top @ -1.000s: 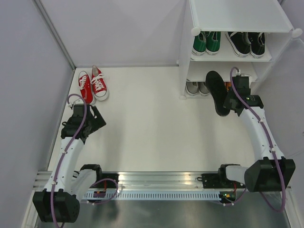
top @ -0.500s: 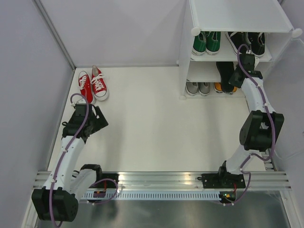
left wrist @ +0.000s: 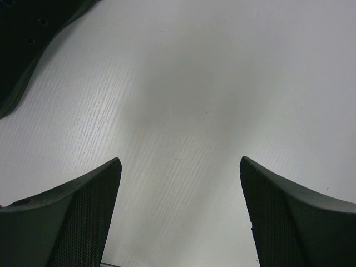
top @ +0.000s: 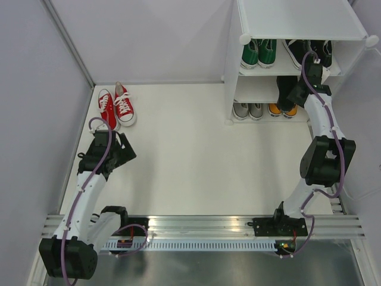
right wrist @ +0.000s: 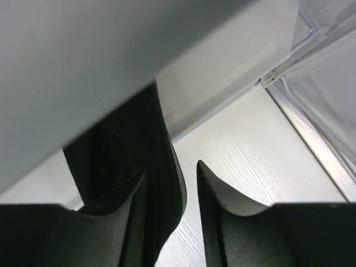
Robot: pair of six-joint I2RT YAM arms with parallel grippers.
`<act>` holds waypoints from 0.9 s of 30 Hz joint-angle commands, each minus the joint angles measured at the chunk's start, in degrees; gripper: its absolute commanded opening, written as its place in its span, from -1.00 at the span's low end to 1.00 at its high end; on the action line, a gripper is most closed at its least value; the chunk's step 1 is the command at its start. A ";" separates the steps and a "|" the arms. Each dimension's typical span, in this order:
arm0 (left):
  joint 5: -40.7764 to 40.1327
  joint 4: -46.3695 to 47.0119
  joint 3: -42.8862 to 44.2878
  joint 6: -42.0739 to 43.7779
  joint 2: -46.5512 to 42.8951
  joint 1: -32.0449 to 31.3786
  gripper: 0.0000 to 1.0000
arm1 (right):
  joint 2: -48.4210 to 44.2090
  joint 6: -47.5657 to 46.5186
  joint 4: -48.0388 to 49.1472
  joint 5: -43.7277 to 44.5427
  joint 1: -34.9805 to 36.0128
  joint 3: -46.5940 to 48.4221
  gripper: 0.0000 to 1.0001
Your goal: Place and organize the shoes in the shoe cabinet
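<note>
Right pincer [top: 297,92] has carried the black canvas sneaker [top: 286,88] inside the white plastic cabinet [top: 297,18], opening to release it; left pincer [left wrist: 179,161] gapes.

The shoe cabinet [top: 297,18] stands at the upper right of the top view, on the table [top: 190,149]. Its upper visible tier holds the left upper pair [top: 259,53] and the right upper pair [top: 293,53] side by side. The bottom tier holds the left lower pair [top: 247,110] and the right lower pair [top: 280,110]. The right gripper [top: 296,89] reaches into the middle tier, letting go of a single sneaker [top: 284,89] above the right lower pair. The floor pair [top: 116,108] lies at the upper left. The left gripper [top: 119,152], fingers apart, is just below that pair in the frame.
</note>
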 commanded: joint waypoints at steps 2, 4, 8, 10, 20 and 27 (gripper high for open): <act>0.90 1.97 -0.20 1.51 -1.25 -0.31 0.80 | -0.35 0.60 10.60 -0.66 -0.35 4.34 -0.03; 0.90 1.88 -0.28 1.60 -1.25 -0.31 0.80 | -2.11 0.52 11.12 -1.54 -0.35 2.94 0.05; 1.17 2.05 -0.20 1.69 -1.43 -0.31 0.80 | -8.78 -0.71 11.65 -4.09 -0.35 -1.28 0.26; 1.26 2.06 -0.29 1.60 -1.78 -0.31 0.80 | -11.51 -1.24 12.52 -4.70 -0.35 -5.48 0.32; 1.96 2.14 -0.55 1.69 -3.10 -0.84 0.81 | -23.56 -4.84 25.94 -13.39 -0.35 -23.25 0.38; 2.48 2.32 -0.46 1.86 -3.98 -1.02 0.81 | -21.20 -8.71 32.04 -13.67 -0.44 -26.95 0.46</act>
